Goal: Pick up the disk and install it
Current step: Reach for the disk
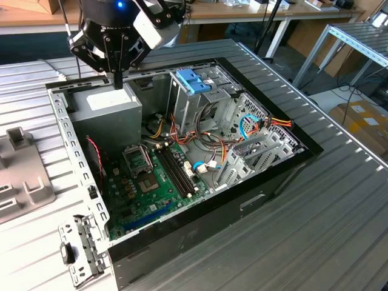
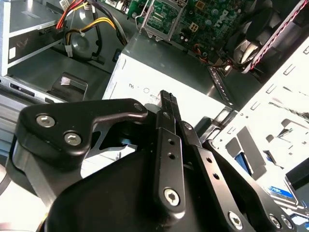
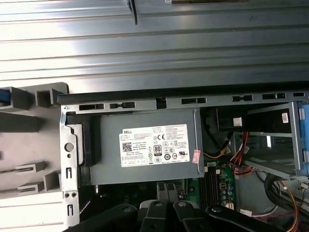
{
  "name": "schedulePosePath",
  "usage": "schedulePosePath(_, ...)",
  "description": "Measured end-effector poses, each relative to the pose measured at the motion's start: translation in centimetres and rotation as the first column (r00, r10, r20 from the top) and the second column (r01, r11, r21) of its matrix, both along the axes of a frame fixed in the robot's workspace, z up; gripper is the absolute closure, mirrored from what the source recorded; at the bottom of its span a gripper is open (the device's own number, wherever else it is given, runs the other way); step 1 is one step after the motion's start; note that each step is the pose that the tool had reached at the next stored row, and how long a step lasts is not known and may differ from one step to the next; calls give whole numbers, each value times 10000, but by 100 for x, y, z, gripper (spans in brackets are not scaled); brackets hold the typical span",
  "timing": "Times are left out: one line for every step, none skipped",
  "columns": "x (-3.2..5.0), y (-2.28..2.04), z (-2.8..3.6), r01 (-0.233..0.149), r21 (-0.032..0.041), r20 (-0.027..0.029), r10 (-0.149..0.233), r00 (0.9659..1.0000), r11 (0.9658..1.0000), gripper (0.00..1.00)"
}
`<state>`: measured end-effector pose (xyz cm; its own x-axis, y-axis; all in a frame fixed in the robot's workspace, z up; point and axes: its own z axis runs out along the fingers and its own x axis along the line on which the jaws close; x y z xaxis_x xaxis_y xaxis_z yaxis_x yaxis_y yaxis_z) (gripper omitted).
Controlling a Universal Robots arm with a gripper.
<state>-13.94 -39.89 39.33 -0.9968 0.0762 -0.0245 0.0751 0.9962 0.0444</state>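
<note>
At the upper left of the exterior view we see the end effector (image 1: 117,83) hanging just above the grey power supply (image 1: 106,104). The supply sits in the upper left corner of the open computer case (image 1: 254,203), which rests on the ribbed tabletop (image 1: 339,230). The fingers (image 2: 166,99) are pressed together with nothing between them, and in the second wrist view they read as one dark bar over the supply's pale top. To the exterior view's right stands a metal cage with a light-blue top (image 1: 193,80), and the green motherboard (image 1: 145,182) lies lower in the frame. Where the disk lies we cannot tell. A blue-and-white patch (image 2: 281,192) beyond the case's pale side wall may be its label.
</note>
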Motion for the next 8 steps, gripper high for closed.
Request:
schedulePosePath(-8, 0, 0, 0, 0, 0, 0, 10000, 10000, 89)
schedulePosePath(-14, 0, 0, 0, 0, 0, 0, 10000, 10000, 89)
schedulePosePath(-23, 0, 0, 0, 0, 0, 0, 10000, 10000, 89)
schedulePosePath(-33, 0, 0, 0, 0, 0, 0, 10000, 10000, 89)
schedulePosePath(-43, 0, 0, 0, 0, 0, 0, 10000, 10000, 89)
schedulePosePath(-51, 0, 0, 0, 0, 0, 0, 10000, 10000, 89)
schedulePosePath(-56, 0, 0, -1, 0, 0, 1, 10000, 10000, 89)
schedulePosePath(-64, 0, 0, 0, 0, 0, 0, 10000, 10000, 89)
